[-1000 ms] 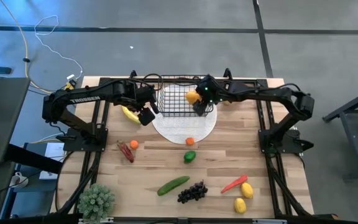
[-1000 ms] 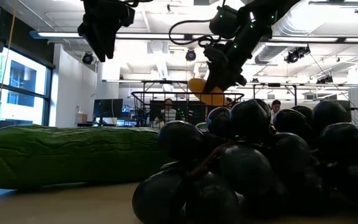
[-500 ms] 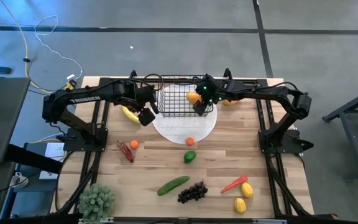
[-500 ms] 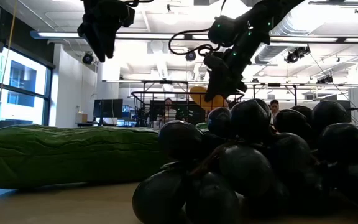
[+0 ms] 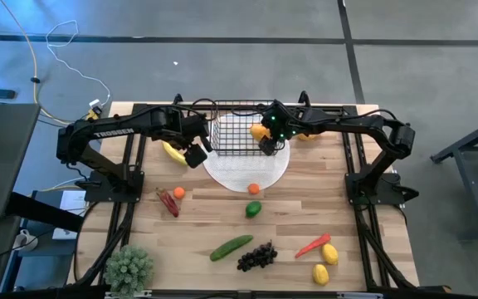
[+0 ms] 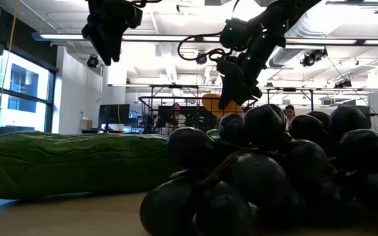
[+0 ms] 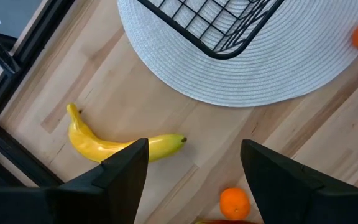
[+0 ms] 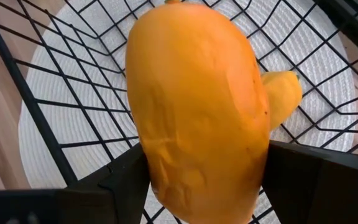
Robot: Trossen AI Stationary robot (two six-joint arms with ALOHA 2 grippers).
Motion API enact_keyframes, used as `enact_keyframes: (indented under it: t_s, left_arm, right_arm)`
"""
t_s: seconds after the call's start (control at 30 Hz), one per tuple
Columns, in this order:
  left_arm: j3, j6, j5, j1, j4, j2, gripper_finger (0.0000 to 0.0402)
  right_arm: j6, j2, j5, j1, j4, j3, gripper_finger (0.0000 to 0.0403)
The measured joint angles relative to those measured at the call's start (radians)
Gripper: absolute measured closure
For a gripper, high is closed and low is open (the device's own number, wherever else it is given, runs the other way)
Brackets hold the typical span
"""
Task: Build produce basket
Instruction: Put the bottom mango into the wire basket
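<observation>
The black wire basket (image 5: 237, 133) stands on a white round plate (image 5: 247, 176) at the table's far middle. My right gripper (image 5: 265, 142) reaches into the basket's right end, shut on an orange-yellow mango (image 8: 197, 112). A second mango (image 8: 282, 93) lies on the basket's floor behind it. My left gripper (image 5: 194, 156) hangs open above the table left of the plate, over a yellow banana (image 7: 117, 147) lying on the wood. My right gripper pinches the mango's two long sides (image 8: 148, 168) between its fingers, near the end facing the wrist. The fingers slant down from the table's right. The mango is aslant inside the basket; whether its far end rests on the mesh, I cannot tell.
One orange (image 5: 254, 188) sits on the plate's near edge. Another orange (image 5: 178, 193) and a chili (image 5: 168, 203) lie near left. A cucumber (image 5: 231, 247), grapes (image 5: 256, 256), a red chili (image 5: 312, 245) and two lemons (image 5: 329, 253) lie near the front, a potted plant (image 5: 129, 267) at the front left corner.
My right gripper has sunk a little with the mango, which now shows lower behind the basket's rim in the low view.
</observation>
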Motion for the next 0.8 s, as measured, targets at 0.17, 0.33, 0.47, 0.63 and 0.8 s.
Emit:
enact_keyframes:
  t_s: [0.17, 0.33, 0.47, 0.63, 0.8]
  left_arm:
    - [0.0, 0.033, 0.0, 0.001, 0.0, 0.0, 0.0158]
    - [0.0, 0.058, 0.022, 0.022, -0.001, 0.0, 0.0158]
    - [0.0, 0.1, 0.027, 0.054, -0.002, 0.0, 0.0158]
    - [0.0, 0.16, 0.027, 0.109, -0.002, 0.0, 0.0158]
    - [0.0, 0.208, 0.027, 0.17, -0.001, 0.0, 0.0158]
  right_arm:
    - [0.024, 0.0, 0.0, 0.0, -0.001, 0.0, 0.0162]
    - [-0.048, 0.0, 0.006, 0.002, 0.001, 0.0, 0.0162]
    - [-0.054, 0.0, 0.006, 0.004, 0.003, 0.0, 0.0162]
    - [0.001, 0.0, 0.006, 0.003, -0.002, 0.0, 0.0161]
    - [0.037, 0.0, 0.006, 0.002, -0.032, 0.0, 0.0144]
